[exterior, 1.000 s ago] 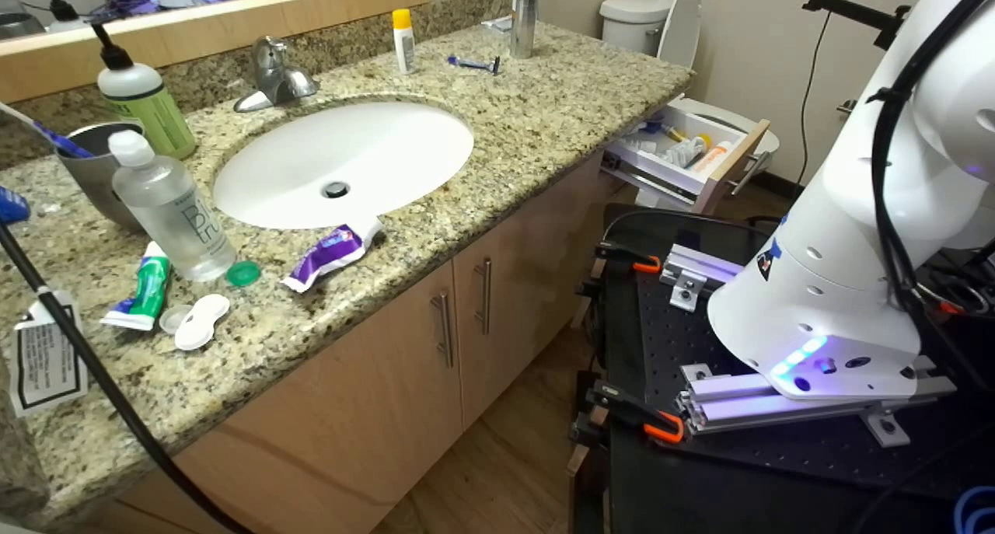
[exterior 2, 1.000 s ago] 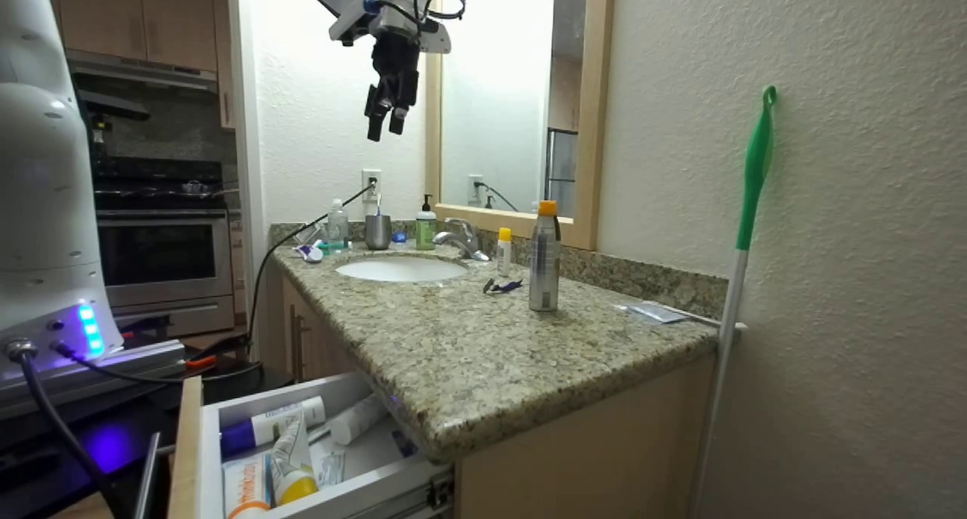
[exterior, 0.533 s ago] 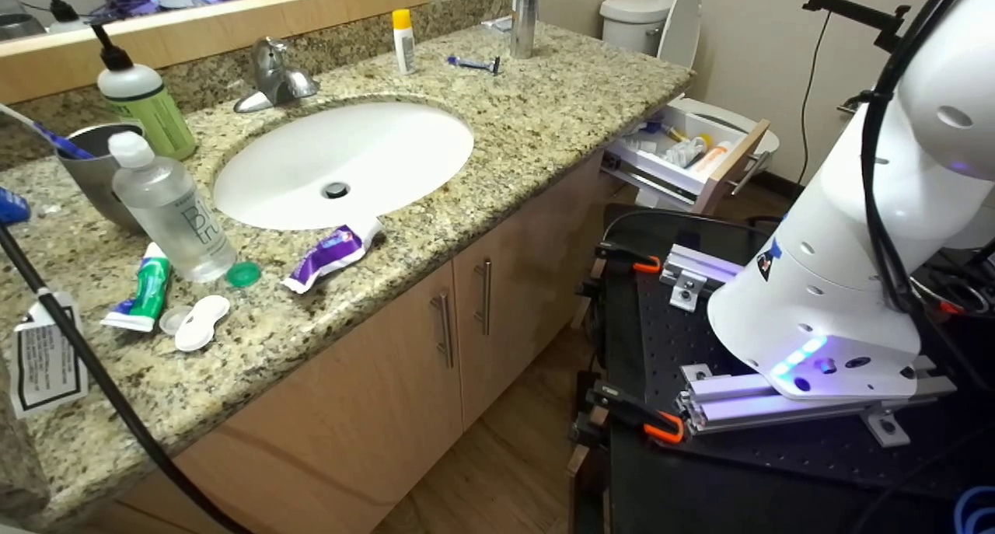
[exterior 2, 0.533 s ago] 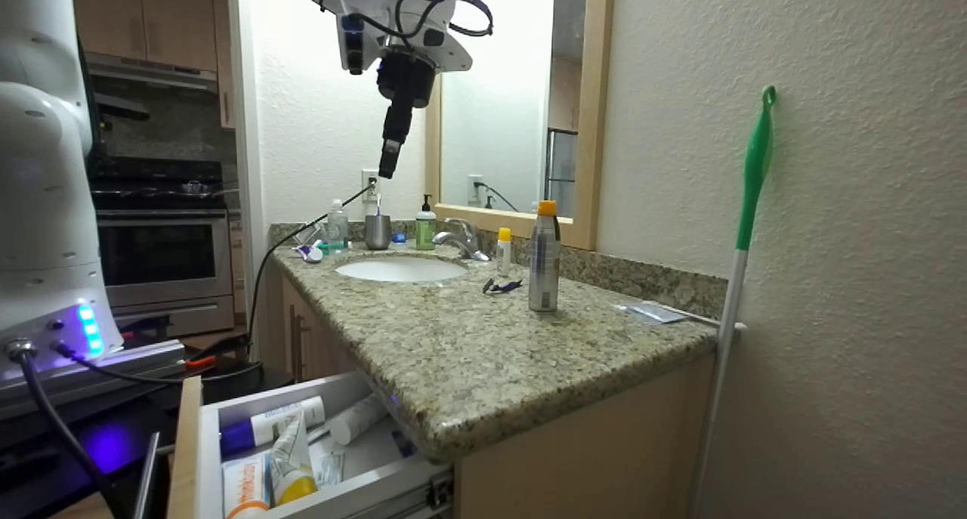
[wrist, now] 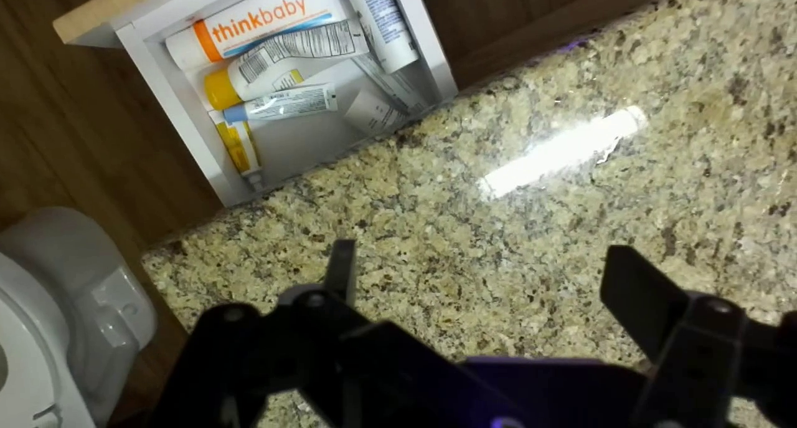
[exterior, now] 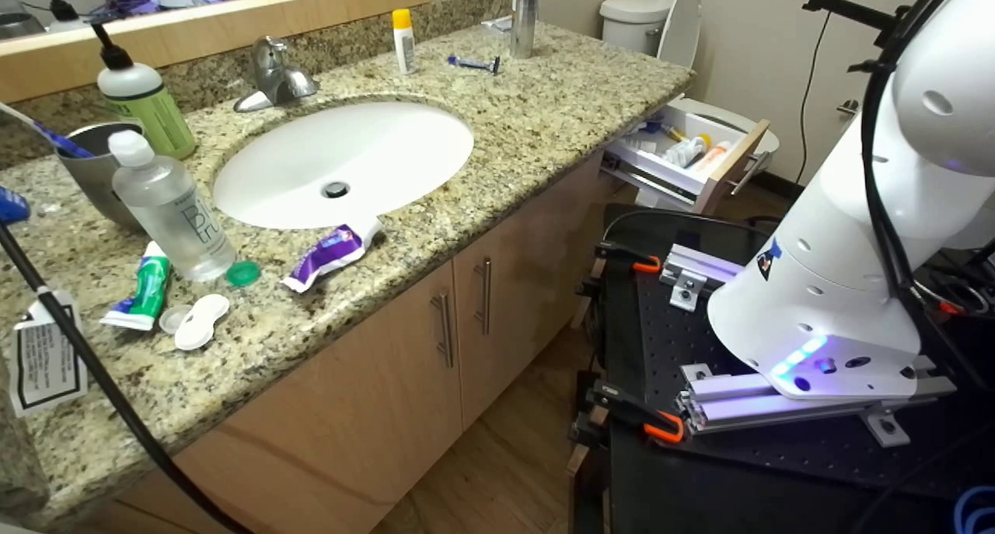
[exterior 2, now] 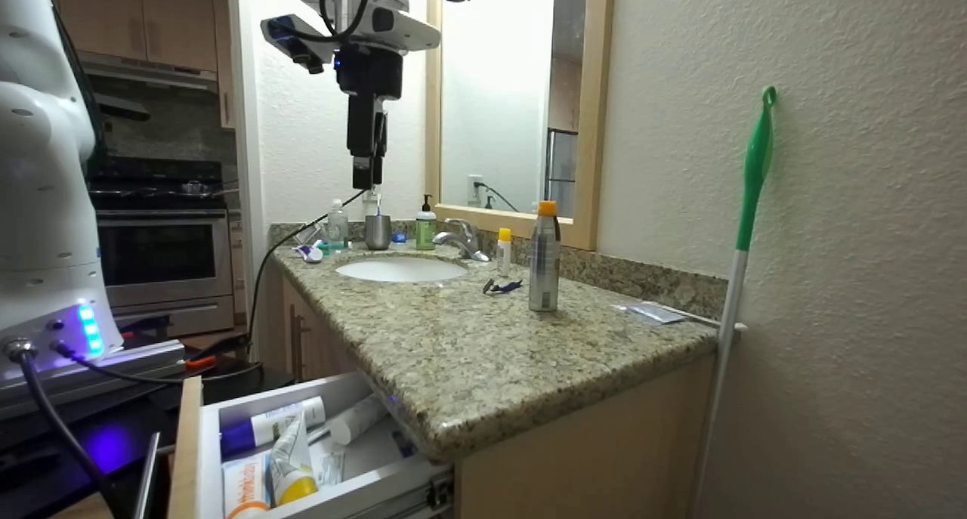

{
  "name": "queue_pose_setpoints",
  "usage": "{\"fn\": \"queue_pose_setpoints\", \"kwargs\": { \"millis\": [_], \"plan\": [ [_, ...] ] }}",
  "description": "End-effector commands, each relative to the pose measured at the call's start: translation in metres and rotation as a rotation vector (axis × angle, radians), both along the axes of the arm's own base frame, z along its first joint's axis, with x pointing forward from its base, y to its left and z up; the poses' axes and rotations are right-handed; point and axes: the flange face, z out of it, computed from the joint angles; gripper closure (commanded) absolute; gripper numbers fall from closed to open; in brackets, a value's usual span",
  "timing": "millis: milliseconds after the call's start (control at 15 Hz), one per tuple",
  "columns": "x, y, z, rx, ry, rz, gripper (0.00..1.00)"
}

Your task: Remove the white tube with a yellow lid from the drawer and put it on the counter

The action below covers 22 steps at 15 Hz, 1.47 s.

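1. Overhead, a Robotiq gripper [wrist: 482, 263] hangs above a speckled granite counter [wrist: 429, 216], its fingers spread wide and holding nothing; in the wrist view, granite shows between them.

2. Below, the white tube with a yellow lid [wrist: 285, 61] lies in the pulled-out vanity drawer [wrist: 179, 116], between a thinkbaby tube [wrist: 258, 22] and a slimmer blue-capped tube [wrist: 283, 106]. Whether it touches either is hard to tell.

3. Seen from the wrist, the tube is up and to the left of the fingers, well apart from them and past the counter's edge. Its long axis slants from the lid, lower left, to the crimped end, upper right, close to parallel with the line from fingertip to fingertip.

4. On that alignment the coming move appears to turn: the gripper would likely need to travel out over the drawer, rotate to set its fingers astride the tube's narrow width, then descend.

5. Close neighbors could crowd the fingers. A yellow-capped white bottle [exterior: 404, 44], standing on the counter in both exterior views, looks like a bystander.
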Motion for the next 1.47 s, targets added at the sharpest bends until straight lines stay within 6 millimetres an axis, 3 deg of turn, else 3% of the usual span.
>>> {"fn": "queue_pose_setpoints", "kwargs": {
  "millis": [0,133,333,467,600,667,800,933,1000,1067,1200,1400],
  "plan": [
    [0.005,-0.002,-0.011,-0.03,0.006,-0.038,0.0],
    [-0.001,-0.016,-0.047,-0.077,0.038,-0.176,0.0],
    [-0.035,-0.033,-0.085,-0.141,0.079,-0.277,0.0],
    [-0.073,-0.038,-0.091,-0.155,0.137,-0.212,0.0],
    [-0.104,-0.039,-0.081,-0.147,0.166,-0.122,0.0],
    [-0.08,-0.039,-0.089,-0.139,0.164,-0.186,0.0],
    [-0.103,-0.04,-0.084,-0.143,0.17,-0.157,0.0],
    [-0.105,-0.04,-0.08,-0.148,0.166,-0.149,0.0],
    [-0.096,-0.042,-0.097,-0.136,0.192,-0.225,0.0],
    [-0.098,-0.043,-0.111,-0.128,0.214,-0.293,0.0],
    [-0.119,-0.035,-0.144,-0.116,0.264,-0.384,0.0],
    [-0.151,-0.008,-0.178,-0.12,0.249,-0.379,0.0]
  ]
}}
